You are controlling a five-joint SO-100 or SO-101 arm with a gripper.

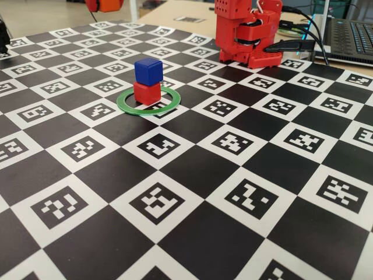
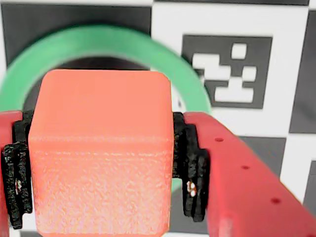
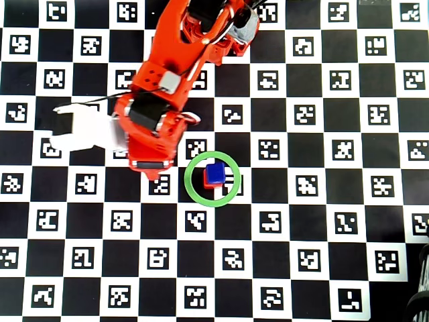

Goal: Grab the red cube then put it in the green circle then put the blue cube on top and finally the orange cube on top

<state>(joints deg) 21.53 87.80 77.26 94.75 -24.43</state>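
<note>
While the red cube (image 1: 146, 93) sits inside the green circle (image 1: 129, 105) with the blue cube (image 1: 148, 70) stacked on it, slightly turned, the fixed view puts this pair in the upper middle of the frame. The arm's red base (image 1: 247, 32) stands at the upper right, and the gripper itself just shows at the top edge, left of centre. The surface is a black-and-white checkered marker board (image 1: 192, 175); beyond it, at the top, lie a pale wooden desk and a laptop (image 1: 349, 29) at the far upper right.

In the wrist view, the orange cube (image 2: 101, 148) fills the centre and lower left. The gripper (image 2: 101, 163) is clamped on it, black pads (image 2: 190, 168) pressing both side faces. Behind the cube an arc of the green circle (image 2: 192, 86) curves across the upper part, so the load seems to hang near the ring; the stack itself is hidden behind the cube.

In the overhead view, the arm (image 3: 164, 100) reaches down from the top centre to just left of the green circle (image 3: 194, 191), where the blue cube (image 3: 214, 172) covers most of the red cube (image 3: 207, 182).

The last step appears to be in hand: carrying orange to the stack. The next move calls for centring it over blue, lowering gently and squarely, then releasing without nudging the tower.
</note>
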